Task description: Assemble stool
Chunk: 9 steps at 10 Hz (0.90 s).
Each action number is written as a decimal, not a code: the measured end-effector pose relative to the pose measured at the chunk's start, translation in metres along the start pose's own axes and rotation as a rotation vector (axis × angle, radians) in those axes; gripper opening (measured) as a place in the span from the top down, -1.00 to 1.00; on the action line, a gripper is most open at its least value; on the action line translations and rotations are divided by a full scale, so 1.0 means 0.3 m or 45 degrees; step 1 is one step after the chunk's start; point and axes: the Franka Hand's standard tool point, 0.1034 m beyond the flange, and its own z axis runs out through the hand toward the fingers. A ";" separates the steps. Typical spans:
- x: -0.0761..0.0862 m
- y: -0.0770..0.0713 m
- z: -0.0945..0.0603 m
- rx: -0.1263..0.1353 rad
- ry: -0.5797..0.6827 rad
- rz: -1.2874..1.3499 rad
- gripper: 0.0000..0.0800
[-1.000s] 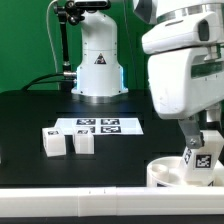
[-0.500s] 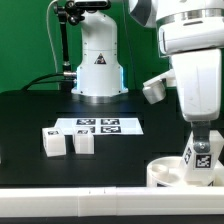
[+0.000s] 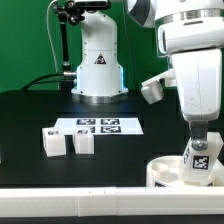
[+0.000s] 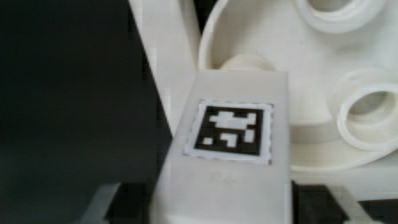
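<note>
Stool leg point(image 3: 203, 154) is clamped in your gripper point(image 3: 202, 140) at the seat point(image 3: 165, 172): square it over a socket point(image 4: 370, 108) before pressing.

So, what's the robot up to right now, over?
Gripper closed on a white leg, upright. Leg at the round seat, joint hidden. Two other legs sit aside, clear of it.

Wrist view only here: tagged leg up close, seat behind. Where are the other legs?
Observer: Two more legs stand side by side on the black table, toward the exterior view's left of the seat.
Operator: Anything near them?
Observer: The marker board lies flat just beyond them.
Operator: My leg's pose?
Observer: That leg stands upright at the seat, directly under the gripper.
</note>
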 end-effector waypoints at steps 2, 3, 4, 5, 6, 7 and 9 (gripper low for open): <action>0.000 0.000 0.000 0.000 0.000 0.051 0.11; 0.000 0.001 -0.001 0.000 0.000 0.075 0.11; 0.000 0.001 -0.001 -0.001 0.001 0.138 0.11; 0.000 0.002 -0.001 -0.002 0.002 0.227 0.11; -0.002 0.004 -0.001 -0.006 0.006 0.346 0.11; -0.008 0.006 -0.001 -0.018 0.017 0.464 0.11; -0.015 0.011 -0.003 -0.025 0.037 0.722 0.11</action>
